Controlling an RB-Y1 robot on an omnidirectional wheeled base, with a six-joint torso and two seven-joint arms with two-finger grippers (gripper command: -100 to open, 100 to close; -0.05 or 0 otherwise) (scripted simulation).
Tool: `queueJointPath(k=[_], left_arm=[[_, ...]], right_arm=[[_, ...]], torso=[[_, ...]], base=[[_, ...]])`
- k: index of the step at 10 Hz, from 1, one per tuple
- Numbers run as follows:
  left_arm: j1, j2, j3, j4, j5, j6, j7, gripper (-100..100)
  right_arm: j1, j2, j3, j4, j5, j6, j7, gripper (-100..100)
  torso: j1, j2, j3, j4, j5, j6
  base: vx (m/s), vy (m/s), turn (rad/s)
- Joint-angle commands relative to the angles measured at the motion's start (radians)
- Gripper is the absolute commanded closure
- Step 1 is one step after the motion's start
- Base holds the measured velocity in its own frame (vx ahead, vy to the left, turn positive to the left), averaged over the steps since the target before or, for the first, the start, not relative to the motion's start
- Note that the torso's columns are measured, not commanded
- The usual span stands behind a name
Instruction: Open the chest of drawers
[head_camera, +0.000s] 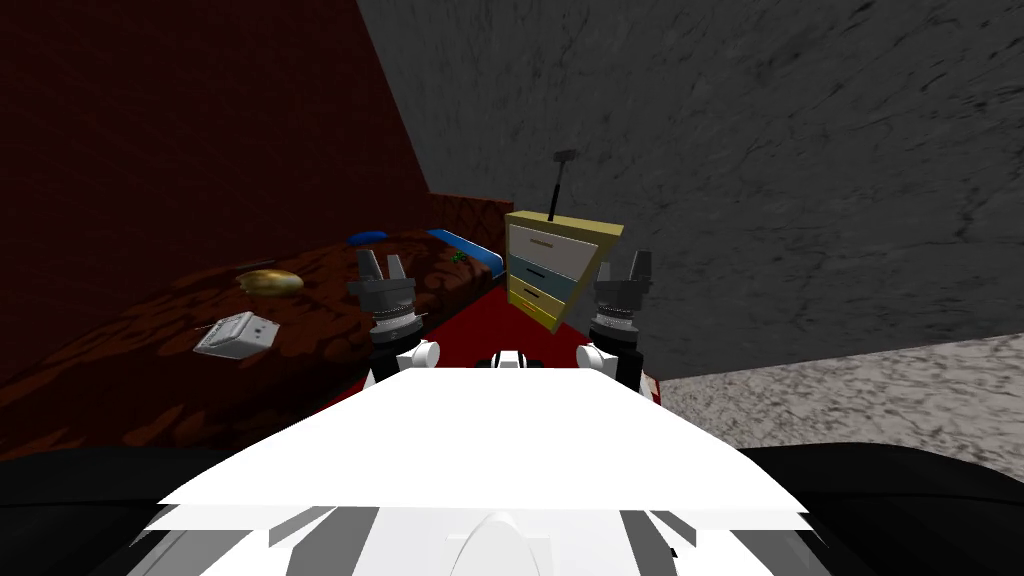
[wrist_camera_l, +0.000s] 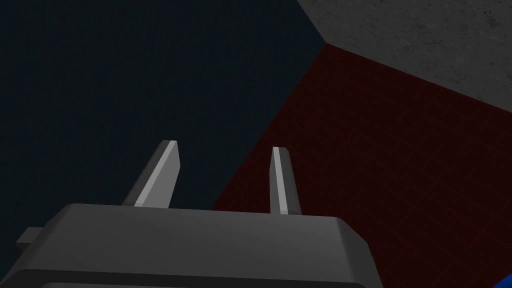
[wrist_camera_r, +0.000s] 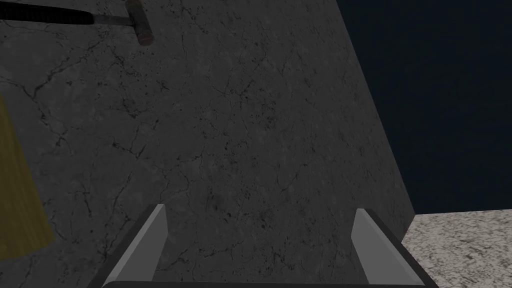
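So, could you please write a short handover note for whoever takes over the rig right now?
Left gripper: open, empty, held up in front of the bed.
Right gripper: open, empty, held up near the chest of drawers, not touching it.
Chest: ahead between the two grippers, against the grey wall, beside the bed. Its four drawers look shut.
Done: no drawer opened.
Left: move closer, grip a drawer's handle and pull it open.

The chest of drawers (head_camera: 545, 270) has a matt wood-grained frame, the wall (head_camera: 800, 150) rough cracked stone.
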Motion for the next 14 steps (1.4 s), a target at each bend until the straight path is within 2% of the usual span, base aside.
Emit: queueJointPath(k=[1,3,4,6,7,8,9,10,11,12,13,14], left_arm=[[0.000,0.000,0.000,0.000,0.000,0.000,0.000,0],[0.000,0.000,0.000,0.000,0.000,0.000,0.000,0],[0.000,0.000,0.000,0.000,0.000,0.000,0.000,0],[0.000,0.000,0.000,0.000,0.000,0.000,0.000,0],[0.000,0.000,0.000,0.000,0.000,0.000,0.000,0],[0.000,0.000,0.000,0.000,0.000,0.000,0.000,0],[0.000,0.000,0.000,0.000,0.000,0.000,0.000,0],[0.000,0.000,0.000,0.000,0.000,0.000,0.000,0],[0.000,0.000,0.000,0.000,0.000,0.000,0.000,0],[0.000,0.000,0.000,0.000,0.000,0.000,0.000,0],[0.000,0.000,0.000,0.000,0.000,0.000,0.000,0],[0.000,0.000,0.000,0.000,0.000,0.000,0.000,0]], right_arm=[[0.004,-0.069,-0.005,0.012,0.007,0.070,0.023,-100],[0.007,-0.127,-0.011,0.030,0.014,0.131,0.047,-100],[0.007,-0.127,-0.011,0.030,0.014,0.143,0.047,-100],[0.011,-0.188,-0.018,0.051,0.023,0.212,0.077,-100],[0.011,-0.188,-0.018,0.051,0.023,0.232,0.077,-100],[0.013,-0.219,-0.021,0.063,0.028,0.262,0.094,-100],[0.013,-0.219,-0.021,0.063,0.028,0.281,0.094,-100],[0.015,-0.252,-0.025,0.075,0.033,0.320,0.111,-100],[0.015,-0.252,-0.025,0.075,0.033,0.332,0.111,-100],[0.018,-0.285,-0.030,0.088,0.039,0.364,0.130,-100],[0.018,-0.285,-0.030,0.088,0.039,0.386,0.130,-100],[0.021,-0.319,-0.034,0.102,0.045,0.416,0.149,-100]], torso=[[0.000,0.002,-0.004,0.003,0.000,0.000],[0.000,0.003,-0.006,0.004,0.000,0.000],[0.000,0.003,-0.006,0.004,0.000,0.000],[0.000,0.004,-0.005,0.004,0.000,0.000],[0.000,0.004,-0.005,0.004,0.000,0.000],[-0.001,0.004,-0.005,0.004,0.000,0.001],[0.000,0.004,-0.005,0.004,0.000,0.000],[-0.001,0.004,-0.005,0.004,0.000,0.000],[0.000,0.003,-0.006,0.004,0.000,0.000],[0.000,0.004,-0.005,0.004,0.000,0.001],[0.000,0.004,-0.005,0.004,0.000,0.000],[0.000,0.004,-0.005,0.004,0.000,0.001]], base=[[0.000,0.012,0.175],[0.004,0.016,0.201],[0.006,0.008,0.074],[0.003,0.014,0.231],[0.004,0.010,0.084],[0.003,0.017,0.153],[0.003,0.010,0.096],[0.005,0.014,0.209],[0.004,0.008,0.102],[0.003,0.015,0.237],[0.005,0.010,0.098],[0.007,0.017,0.201]])
